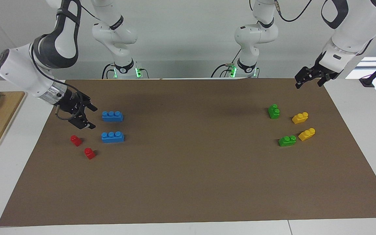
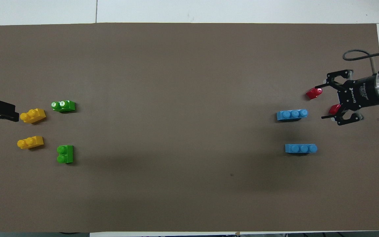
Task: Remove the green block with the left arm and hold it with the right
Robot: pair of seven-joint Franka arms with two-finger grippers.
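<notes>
Here both green blocks (image 1: 274, 111) lie untouched while the left gripper (image 1: 308, 79) and right gripper (image 1: 86, 117) hover empty, fingers spread wide.

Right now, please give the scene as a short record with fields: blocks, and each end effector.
green blocks: two, on the brown mat, toward the left arm's end
yellow blocks: two, beside the green ones
blue blocks: two
red blocks: two
left end effector: open, empty, raised
right end effector: open, empty
</notes>
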